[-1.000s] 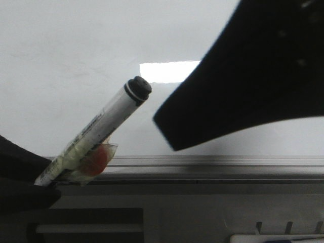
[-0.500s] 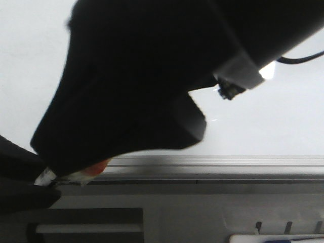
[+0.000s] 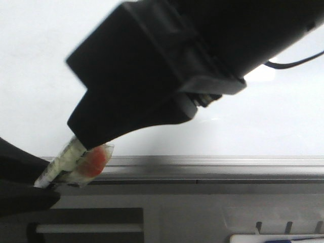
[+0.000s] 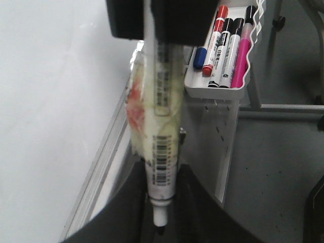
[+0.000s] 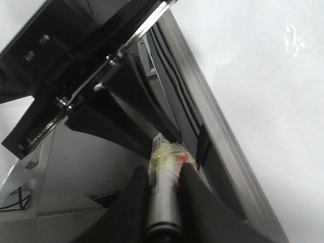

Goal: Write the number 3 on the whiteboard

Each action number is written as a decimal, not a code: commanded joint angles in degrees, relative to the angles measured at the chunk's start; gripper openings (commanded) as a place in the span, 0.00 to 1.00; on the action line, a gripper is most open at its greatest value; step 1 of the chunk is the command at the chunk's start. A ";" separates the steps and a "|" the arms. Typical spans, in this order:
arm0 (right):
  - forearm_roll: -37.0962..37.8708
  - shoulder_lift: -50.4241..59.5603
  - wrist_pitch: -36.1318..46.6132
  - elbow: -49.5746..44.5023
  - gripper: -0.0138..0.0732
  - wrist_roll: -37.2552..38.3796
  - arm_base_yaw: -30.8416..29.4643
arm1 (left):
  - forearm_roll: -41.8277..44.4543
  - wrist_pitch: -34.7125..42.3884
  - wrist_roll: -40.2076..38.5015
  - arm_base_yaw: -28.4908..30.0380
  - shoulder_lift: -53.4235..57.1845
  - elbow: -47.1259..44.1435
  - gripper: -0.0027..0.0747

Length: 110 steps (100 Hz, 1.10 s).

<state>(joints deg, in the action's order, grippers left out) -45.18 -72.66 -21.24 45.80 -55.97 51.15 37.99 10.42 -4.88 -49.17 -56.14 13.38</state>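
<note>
The whiteboard (image 3: 40, 61) fills the back, with its grey edge strip (image 3: 202, 164) below; no number 3 shows on it. A white marker pen (image 3: 76, 157), wrapped in yellowish and red tape, slants up from my left gripper (image 3: 43, 178), which is shut on its lower end. In the left wrist view the pen (image 4: 161, 147) runs from my left gripper (image 4: 161, 177) up into my right gripper (image 4: 152, 30). My right gripper (image 3: 83, 136) covers the pen's upper half. In the right wrist view its fingers (image 5: 188, 187) press both sides of the pen's dark end (image 5: 163, 202).
A white wire tray (image 4: 223, 87) holding several coloured markers hangs beside the board; its edge shows low right in the front view (image 3: 273, 238). A grey slotted ledge (image 3: 86, 228) runs below the board. A bright light reflection (image 3: 260, 73) sits on the board behind my right arm.
My right gripper swept in from the right, down and left along the pen, and now encloses its upper half. The left gripper and pen stayed in place.
</note>
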 commanded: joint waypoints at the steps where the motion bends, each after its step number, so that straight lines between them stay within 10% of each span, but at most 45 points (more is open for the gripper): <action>1: -1.56 1.06 1.32 2.03 0.09 -0.27 0.06 | -1.00 4.77 -0.18 -0.15 0.24 1.51 0.05; 30: -1.56 1.06 1.74 2.03 0.09 -0.27 0.06 | -6.31 4.01 -0.18 -0.15 3.16 1.51 0.70; 76: -1.69 6.42 6.95 3.76 0.09 -0.19 -5.58 | -12.52 0.58 -0.18 0.63 20.43 1.51 0.70; 110: -1.69 6.19 4.68 11.12 0.09 -0.19 -13.05 | -18.89 5.33 -0.18 14.20 22.84 1.51 0.70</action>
<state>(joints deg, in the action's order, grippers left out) -45.66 -67.94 -17.95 53.71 -55.97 39.57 23.42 8.72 -4.88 -37.92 -33.42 13.38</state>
